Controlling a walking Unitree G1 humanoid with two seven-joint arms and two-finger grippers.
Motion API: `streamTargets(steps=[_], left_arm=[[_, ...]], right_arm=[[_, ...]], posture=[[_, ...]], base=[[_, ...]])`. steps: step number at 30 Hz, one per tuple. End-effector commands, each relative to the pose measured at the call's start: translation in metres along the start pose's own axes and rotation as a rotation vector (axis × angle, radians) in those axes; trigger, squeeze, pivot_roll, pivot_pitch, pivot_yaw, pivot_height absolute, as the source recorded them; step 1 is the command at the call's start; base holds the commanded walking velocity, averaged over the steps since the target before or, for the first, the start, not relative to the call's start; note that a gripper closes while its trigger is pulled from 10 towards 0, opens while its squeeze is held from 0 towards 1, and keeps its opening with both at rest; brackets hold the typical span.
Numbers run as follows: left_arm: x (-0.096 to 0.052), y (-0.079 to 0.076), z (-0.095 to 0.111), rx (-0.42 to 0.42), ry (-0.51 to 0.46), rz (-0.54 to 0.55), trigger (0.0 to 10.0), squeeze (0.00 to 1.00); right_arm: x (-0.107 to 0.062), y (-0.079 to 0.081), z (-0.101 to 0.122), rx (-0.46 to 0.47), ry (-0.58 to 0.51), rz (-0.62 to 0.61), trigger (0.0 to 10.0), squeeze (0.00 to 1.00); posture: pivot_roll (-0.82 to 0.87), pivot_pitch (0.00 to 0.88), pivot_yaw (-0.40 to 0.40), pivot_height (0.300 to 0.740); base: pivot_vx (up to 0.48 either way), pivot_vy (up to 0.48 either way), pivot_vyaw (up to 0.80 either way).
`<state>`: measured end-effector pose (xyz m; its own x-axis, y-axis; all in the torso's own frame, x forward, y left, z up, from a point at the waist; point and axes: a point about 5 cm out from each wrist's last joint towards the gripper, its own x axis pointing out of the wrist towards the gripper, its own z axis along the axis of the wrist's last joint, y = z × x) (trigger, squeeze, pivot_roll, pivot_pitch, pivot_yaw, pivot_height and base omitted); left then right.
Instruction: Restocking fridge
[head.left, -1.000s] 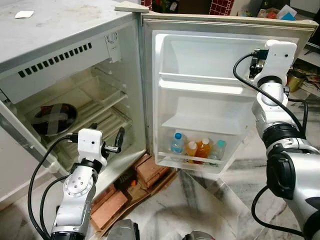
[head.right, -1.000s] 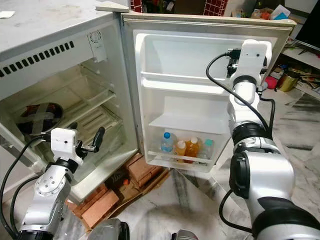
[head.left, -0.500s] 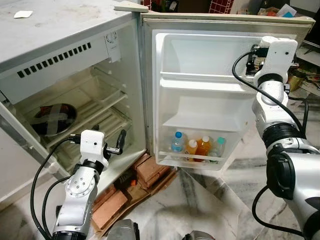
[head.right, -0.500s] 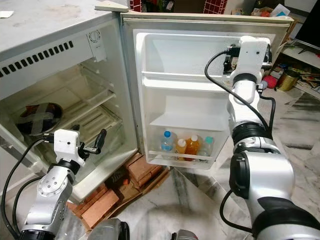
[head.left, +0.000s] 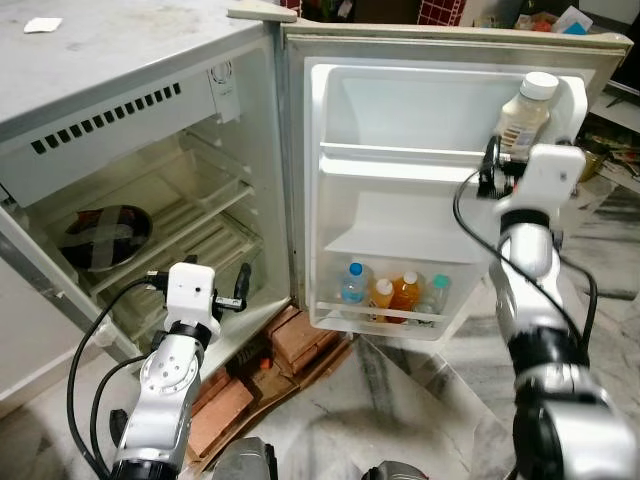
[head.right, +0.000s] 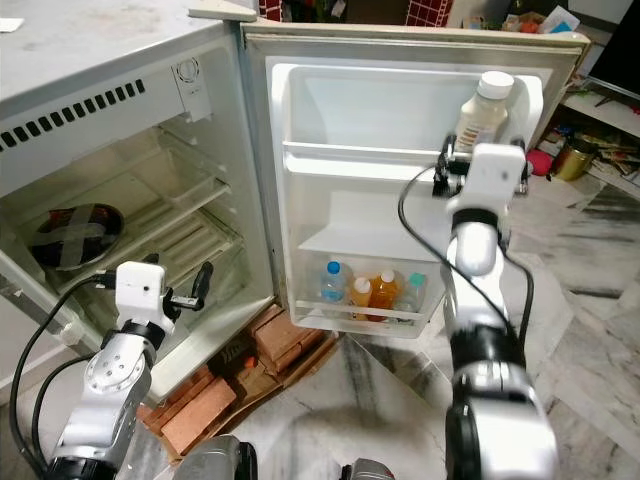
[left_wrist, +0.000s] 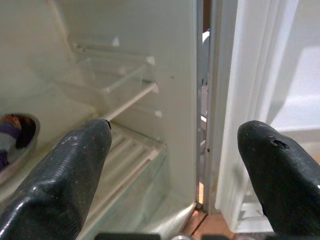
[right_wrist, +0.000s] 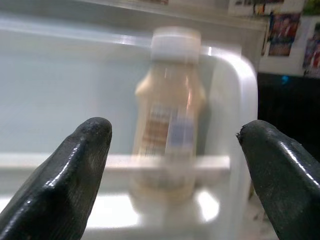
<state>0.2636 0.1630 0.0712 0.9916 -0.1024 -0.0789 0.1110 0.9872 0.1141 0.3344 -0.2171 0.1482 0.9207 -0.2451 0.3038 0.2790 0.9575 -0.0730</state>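
Fingers spread wide and holding nothing, the right tool (head.right: 447, 172) hangs just in front of the top door shelf (head.right: 360, 155) of the open fridge (head.left: 150, 120), where a beige bottle (head.right: 482, 112) with a white cap now stands upright at the shelf's far end. Half a second ago the arm was up against that corner and the bottle was hidden behind the wrist; now the arm has pulled back and down, and the bottle stands alone, apart from both fingers. The right wrist view looks straight at it between the two black fingers (right_wrist: 80, 165), the picture blurred.

That suggests the placing is done: one more item is stocked and the arm is free for the next.

Lower in the door, the bottom rack (head.left: 385, 315) carries a row of small bottles: a blue-capped one (head.left: 352, 284), two orange ones (head.left: 393, 296) and a teal-capped one (head.left: 436, 298). The middle shelf between them is bare.

Low before the fridge body, the left tool (head.left: 243, 283) also stands open and empty, pointing at the gap by the door hinge. Inside the cabinet a dark dish (head.left: 105, 237) lies on a wire shelf (head.left: 195, 225). Under the fridge's front edge sit red bricks (head.left: 300, 340) on the marble floor (head.left: 420, 410).
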Motion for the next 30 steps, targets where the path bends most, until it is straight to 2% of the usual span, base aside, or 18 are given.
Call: streamTargets(steps=[1, 3, 4, 5, 6, 7, 8, 9, 16, 21, 22, 27, 30], left_arm=[[0.005, 0.005, 0.002, 0.023, -0.011, 0.015, 10.0, 0.00], [0.005, 0.005, 0.000, 0.026, -0.003, 0.011, 10.0, 0.00], [0.005, 0.005, 0.000, 0.026, -0.003, 0.011, 10.0, 0.00], [0.003, 0.004, -0.004, 0.032, 0.008, 0.008, 10.0, 0.00], [0.003, 0.003, -0.005, 0.033, 0.012, 0.006, 10.0, 0.00], [0.002, 0.002, -0.006, 0.035, 0.015, 0.003, 10.0, 0.00], [0.002, 0.002, -0.006, 0.034, 0.017, 0.001, 10.0, 0.00], [0.002, 0.001, -0.006, 0.032, 0.017, -0.001, 10.0, 0.00], [0.005, -0.006, -0.007, 0.033, 0.009, -0.006, 10.0, 0.00], [0.004, -0.007, -0.008, 0.031, 0.013, -0.012, 10.0, 0.00], [0.003, -0.007, -0.010, 0.036, 0.020, -0.017, 10.0, 0.00], [0.003, -0.007, -0.011, 0.043, 0.024, -0.020, 10.0, 0.00], [0.003, -0.007, -0.011, 0.052, 0.024, -0.019, 10.0, 0.00]], right_arm=[[-0.027, 0.017, -0.018, 0.009, 0.068, 0.061, 10.0, 1.00], [-0.046, 0.023, -0.038, -0.027, 0.124, 0.111, 10.0, 0.98], [-0.046, 0.023, -0.038, -0.027, 0.124, 0.111, 10.0, 0.98], [-0.061, 0.024, -0.054, -0.016, 0.198, 0.114, 10.0, 0.90], [-0.067, 0.025, -0.058, -0.014, 0.221, 0.118, 10.0, 0.84], [-0.071, 0.025, -0.062, -0.003, 0.240, 0.122, 10.0, 0.44], [-0.073, 0.027, -0.063, 0.003, 0.252, 0.131, 10.0, 0.18], [-0.075, 0.027, -0.065, 0.005, 0.259, 0.138, 10.0, 0.00], [-0.080, 0.026, -0.055, 0.007, 0.286, 0.164, 10.0, 0.00], [-0.077, 0.023, -0.057, 0.016, 0.289, 0.160, 10.0, 0.00], [-0.074, 0.022, -0.052, 0.039, 0.261, 0.154, 10.0, 0.00], [-0.071, 0.025, -0.048, 0.051, 0.270, 0.163, 10.0, 0.00], [-0.068, 0.030, -0.042, 0.060, 0.236, 0.199, 10.0, 0.00]], posture=[[-0.02, 0.000, 0.001, 0.740], [-0.02, 0.000, 0.003, 0.740], [-0.02, 0.000, 0.003, 0.740], [-0.02, 0.000, 0.005, 0.740], [-0.02, 0.000, 0.005, 0.740], [-0.02, 0.000, 0.005, 0.740], [-0.03, 0.000, 0.007, 0.740], [-0.03, 0.000, 0.007, 0.740], [-0.04, 0.000, 0.006, 0.740], [-0.04, 0.000, 0.007, 0.740], [-0.03, 0.000, 0.007, 0.740], [-0.03, 0.000, 0.009, 0.740], [-0.03, 0.000, 0.010, 0.740]], base=[[0.000, 0.000, 0.00], [0.000, 0.000, 0.00], [0.000, 0.000, 0.00], [0.000, -0.240, 0.00], [0.000, -0.274, 0.00], [0.000, -0.334, 0.00], [0.000, -0.345, 0.00], [0.000, -0.349, 0.00], [0.000, -0.377, 0.00], [0.000, -0.406, 0.00], [0.000, -0.412, 0.00], [0.000, -0.412, 0.00], [0.000, -0.420, 0.24]])
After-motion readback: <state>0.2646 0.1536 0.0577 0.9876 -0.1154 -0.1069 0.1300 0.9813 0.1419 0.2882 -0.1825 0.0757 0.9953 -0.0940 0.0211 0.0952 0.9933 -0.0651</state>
